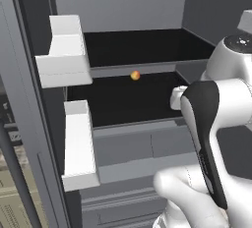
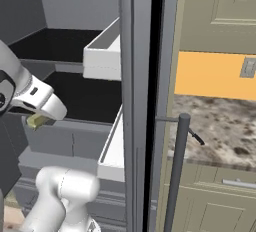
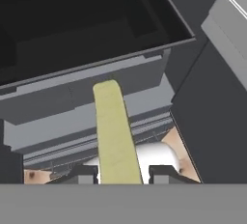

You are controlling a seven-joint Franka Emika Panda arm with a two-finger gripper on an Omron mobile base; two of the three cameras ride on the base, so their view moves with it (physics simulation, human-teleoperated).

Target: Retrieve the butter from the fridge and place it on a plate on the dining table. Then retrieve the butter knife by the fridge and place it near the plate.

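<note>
The butter [image 3: 115,131], a pale yellow stick, runs up from between my finger tips in the hand view. My gripper [image 3: 120,175] is shut on it. In the right base view the butter [image 2: 35,121] peeks out under the white hand [image 2: 42,103], just in front of the fridge's lower shelf. The fridge [image 1: 123,11] stands open, with dark shelves [image 1: 128,99] and white door bins [image 1: 66,55]. A slim dark butter knife [image 2: 196,137] lies on the marbled counter right of the fridge door. The plate and the dining table are out of view.
A small orange ball [image 1: 135,75] sits at the back of the lower shelf. The open door's edge [image 2: 135,76] and its bar handle [image 2: 177,171] stand right of the arm. White door bins [image 2: 102,56] jut in on both sides. Beige cupboards [image 2: 220,11] are at the right.
</note>
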